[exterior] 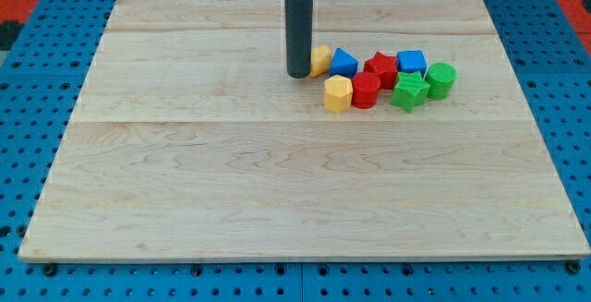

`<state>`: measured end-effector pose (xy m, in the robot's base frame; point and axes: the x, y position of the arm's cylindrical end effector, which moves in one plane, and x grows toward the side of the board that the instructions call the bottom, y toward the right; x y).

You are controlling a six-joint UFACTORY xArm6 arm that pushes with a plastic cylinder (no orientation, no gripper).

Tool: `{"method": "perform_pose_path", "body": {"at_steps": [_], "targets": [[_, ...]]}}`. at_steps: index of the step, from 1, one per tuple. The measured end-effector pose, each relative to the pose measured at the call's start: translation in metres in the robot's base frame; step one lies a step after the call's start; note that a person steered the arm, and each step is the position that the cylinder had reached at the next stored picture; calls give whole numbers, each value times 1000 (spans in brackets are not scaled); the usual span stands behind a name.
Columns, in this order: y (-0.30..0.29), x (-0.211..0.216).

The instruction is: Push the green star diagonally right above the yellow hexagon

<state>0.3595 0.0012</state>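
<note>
The green star (408, 90) lies in a cluster of blocks right of the board's centre, near the view's top. The yellow hexagon (338, 93) sits at the cluster's lower left, with a red block (366, 90) between it and the star. My tip (299, 74) stands at the left of the cluster, touching or nearly touching a second yellow block (321, 60), which the rod partly hides. The tip is up and left of the yellow hexagon and well left of the green star.
A blue block (344, 63), a red star-like block (380, 66), a blue block (412, 61) and a green cylinder (440, 79) complete the cluster. The wooden board (277, 191) lies on a blue pegboard table (28, 108).
</note>
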Motion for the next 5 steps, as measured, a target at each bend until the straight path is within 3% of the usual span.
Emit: {"method": "perform_pose_path", "body": {"at_steps": [1,2,5], "targets": [[5,20],[34,126],[223,59]]}}
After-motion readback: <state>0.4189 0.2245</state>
